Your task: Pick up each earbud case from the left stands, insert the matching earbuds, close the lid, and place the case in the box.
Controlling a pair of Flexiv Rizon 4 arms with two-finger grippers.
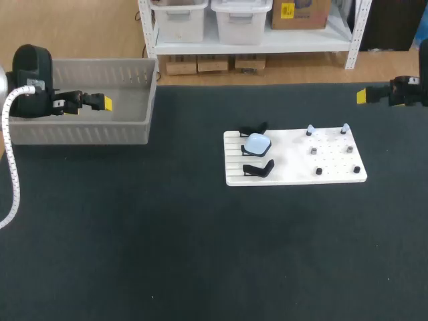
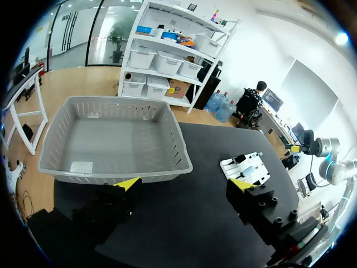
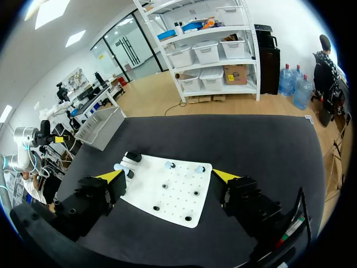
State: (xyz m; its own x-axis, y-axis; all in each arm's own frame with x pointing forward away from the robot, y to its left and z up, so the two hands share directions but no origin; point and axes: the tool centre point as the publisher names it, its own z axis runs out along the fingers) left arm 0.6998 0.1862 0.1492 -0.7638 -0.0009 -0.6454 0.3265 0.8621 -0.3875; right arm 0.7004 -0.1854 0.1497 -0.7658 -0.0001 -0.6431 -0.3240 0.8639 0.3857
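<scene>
On white board (image 1: 294,168): pale-blue rounded case (image 1: 257,143); left fingers (image 2: 129,185), right fingers (image 3: 111,176) spread, empty.

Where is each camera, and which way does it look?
Head: above and behind, looking down on the table; left gripper, right gripper at the sides.
Left wrist: on that arm, facing the box; its fingers show.
Right wrist: on that arm, facing the board; its fingers show.
All three show the board.
</scene>
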